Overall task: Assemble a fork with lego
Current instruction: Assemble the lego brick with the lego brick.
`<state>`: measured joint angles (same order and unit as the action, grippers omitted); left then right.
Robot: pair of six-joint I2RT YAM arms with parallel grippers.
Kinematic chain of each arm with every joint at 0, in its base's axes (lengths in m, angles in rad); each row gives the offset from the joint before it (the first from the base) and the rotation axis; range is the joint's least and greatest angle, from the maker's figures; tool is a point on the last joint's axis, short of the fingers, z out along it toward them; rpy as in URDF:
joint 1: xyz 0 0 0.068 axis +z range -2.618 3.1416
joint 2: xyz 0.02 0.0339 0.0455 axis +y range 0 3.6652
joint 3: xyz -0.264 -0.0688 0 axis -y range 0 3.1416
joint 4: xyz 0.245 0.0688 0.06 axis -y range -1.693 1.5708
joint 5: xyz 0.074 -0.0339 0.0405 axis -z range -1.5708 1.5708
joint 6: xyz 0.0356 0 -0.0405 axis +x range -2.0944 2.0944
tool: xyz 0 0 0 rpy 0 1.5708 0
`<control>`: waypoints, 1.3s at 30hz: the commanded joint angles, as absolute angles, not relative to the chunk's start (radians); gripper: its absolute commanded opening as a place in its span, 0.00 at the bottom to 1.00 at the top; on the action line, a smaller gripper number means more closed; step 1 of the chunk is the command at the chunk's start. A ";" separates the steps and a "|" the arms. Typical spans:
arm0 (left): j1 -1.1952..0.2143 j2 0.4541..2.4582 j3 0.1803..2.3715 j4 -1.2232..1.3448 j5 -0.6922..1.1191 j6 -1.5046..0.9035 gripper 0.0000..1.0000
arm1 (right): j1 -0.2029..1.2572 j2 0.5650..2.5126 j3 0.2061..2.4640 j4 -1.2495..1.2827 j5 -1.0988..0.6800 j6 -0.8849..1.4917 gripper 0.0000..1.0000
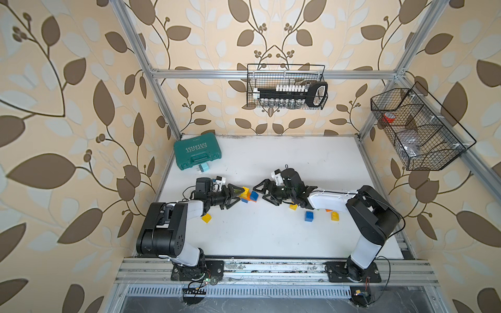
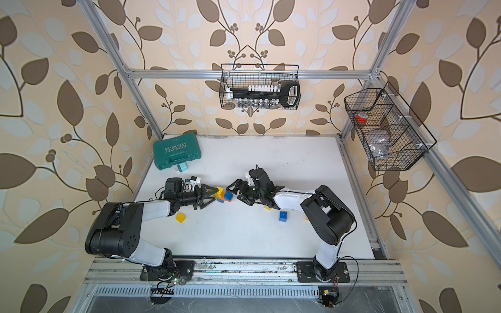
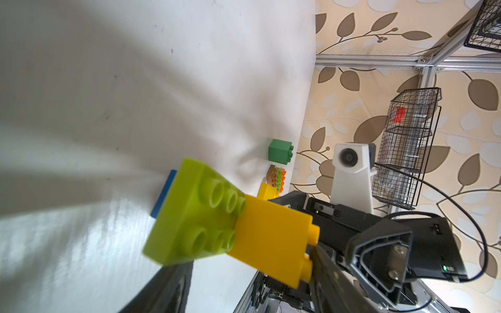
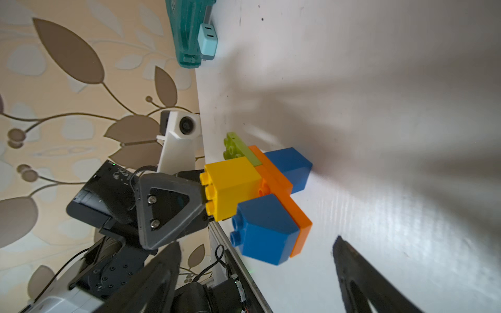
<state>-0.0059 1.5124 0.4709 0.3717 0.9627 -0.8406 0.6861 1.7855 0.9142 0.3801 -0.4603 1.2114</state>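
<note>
My left gripper (image 1: 235, 196) (image 2: 209, 196) (image 3: 249, 260) is shut on the yellow brick (image 3: 271, 238) of a lego assembly (image 1: 249, 194) (image 2: 224, 195). The assembly is held above the table. It joins the yellow brick (image 4: 233, 187), a lime plate (image 3: 189, 216), an orange plate (image 4: 282, 189) and two blue bricks (image 4: 265, 230). My right gripper (image 1: 262, 194) (image 2: 236, 194) (image 4: 256, 241) faces it from the other side and is open. Its fingers stand either side of the nearer blue brick without touching it.
Loose bricks lie on the white table (image 1: 271, 238): a yellow one (image 1: 206, 218), a blue one (image 1: 309, 216), a yellow-orange one (image 1: 335, 216), a green one (image 3: 280, 151). A teal tool case (image 1: 196, 154) sits at the back left. Wire baskets (image 1: 287, 86) hang on the frame.
</note>
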 commanded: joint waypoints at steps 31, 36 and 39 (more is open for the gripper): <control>-0.008 1.579 0.417 0.191 0.794 -0.820 0.68 | 0.746 1.945 0.801 0.802 -0.402 1.529 0.71; -0.009 1.582 0.417 0.195 0.796 -0.821 0.68 | 0.744 1.940 0.792 0.813 -0.389 1.531 0.67; -0.009 1.583 0.416 0.196 0.796 -0.821 0.68 | 0.744 1.952 0.791 0.836 -0.390 1.544 0.62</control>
